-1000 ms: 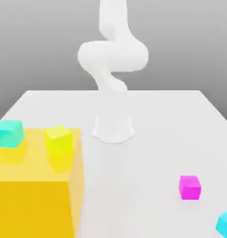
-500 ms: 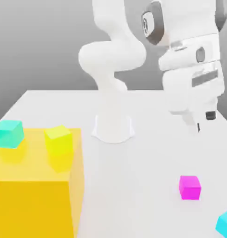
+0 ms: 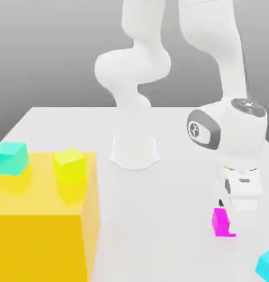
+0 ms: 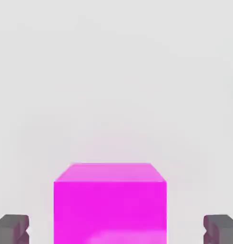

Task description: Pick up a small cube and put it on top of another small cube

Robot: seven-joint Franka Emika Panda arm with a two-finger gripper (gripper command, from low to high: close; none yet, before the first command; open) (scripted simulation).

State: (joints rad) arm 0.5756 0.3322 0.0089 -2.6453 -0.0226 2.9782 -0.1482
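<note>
You have the gripper (image 3: 231, 216) down at the magenta cube (image 3: 220, 222), which sits on the white surface (image 3: 158, 220) toward the exterior view's right, at about four o'clock from the arm's base (image 3: 134, 152). In the hand view the cube (image 4: 110, 202) lies squarely between the two dark fingertips (image 4: 11, 228), one at its nine o'clock and the other at its three o'clock; there is a clear gap of bare surface on each side, so the jaws stand apart and are not yet touching it, and nothing is held. The cube's faces run parallel to the fingertips, so as far as you can judge no twist of the wrist is needed; the closing line passes through the cube's middle, and what remains is to bring the jaws together evenly on the two side faces. The gaps look about equal, so I would not expect the cube to be shoved sideways; watch for it all the same.

For the stacking step, the nearest other small cube is the cyan cube (image 3: 267, 265) at the exterior view's lower right edge, at about five o'clock from the magenta one and well apart from it; a yellow cube (image 3: 70, 164) and a teal cube (image 3: 11, 157) rest on top of the big orange block (image 3: 43, 237) across the surface at nine o'clock.
</note>
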